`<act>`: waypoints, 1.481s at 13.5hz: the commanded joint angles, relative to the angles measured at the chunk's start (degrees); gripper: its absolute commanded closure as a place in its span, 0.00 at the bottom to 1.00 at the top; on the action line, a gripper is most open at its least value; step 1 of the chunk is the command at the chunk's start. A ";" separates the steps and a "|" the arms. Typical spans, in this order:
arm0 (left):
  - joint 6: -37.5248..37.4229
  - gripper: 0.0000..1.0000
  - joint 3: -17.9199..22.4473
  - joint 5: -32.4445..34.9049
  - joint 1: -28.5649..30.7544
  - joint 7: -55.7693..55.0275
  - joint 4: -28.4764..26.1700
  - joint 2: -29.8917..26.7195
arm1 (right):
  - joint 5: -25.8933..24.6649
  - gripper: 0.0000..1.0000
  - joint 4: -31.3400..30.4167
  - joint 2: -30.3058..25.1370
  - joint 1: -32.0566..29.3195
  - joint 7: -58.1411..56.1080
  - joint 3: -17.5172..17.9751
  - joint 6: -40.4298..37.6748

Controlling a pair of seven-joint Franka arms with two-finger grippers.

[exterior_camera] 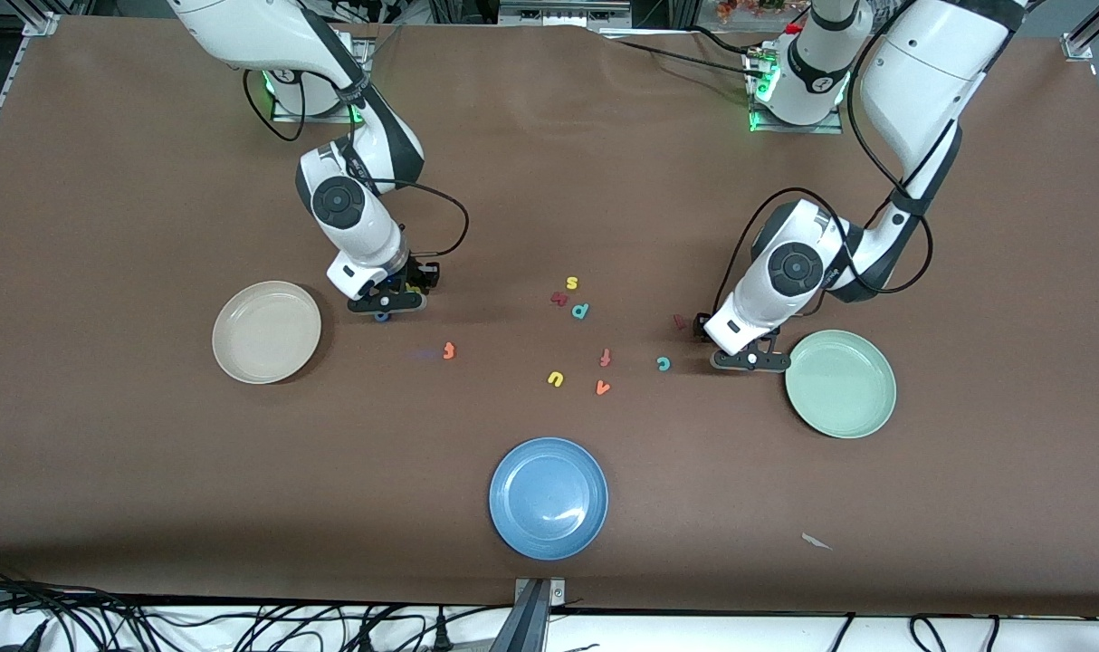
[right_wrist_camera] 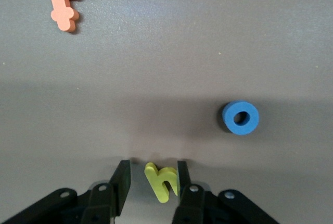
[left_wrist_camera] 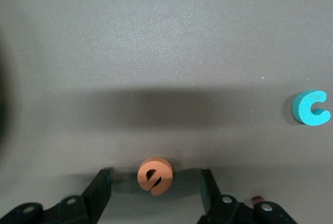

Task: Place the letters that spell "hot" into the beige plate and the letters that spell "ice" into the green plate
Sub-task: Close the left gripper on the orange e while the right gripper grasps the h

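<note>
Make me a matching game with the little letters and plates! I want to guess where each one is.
Things:
1. yellow h
2. orange e
3. blue plate
4. orange t

Places:
A. nearest the front camera
B. between the left gripper's fingers
C. between the right gripper's fingers
D. on the table, nearer the beige plate than the green plate

Pairs: 1-C, 2-B, 3-A, 4-D

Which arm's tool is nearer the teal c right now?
Left. The left tool is down at the table beside the teal c, straddling the orange e. The right tool is toward the right arm's end of the table, around the yellow h.
</note>
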 commanded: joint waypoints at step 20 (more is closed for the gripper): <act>-15.70 0.89 -0.45 1.75 9.77 15.34 7.72 -5.43 | -1.14 0.91 -0.74 0.97 0.16 0.46 -1.16 2.64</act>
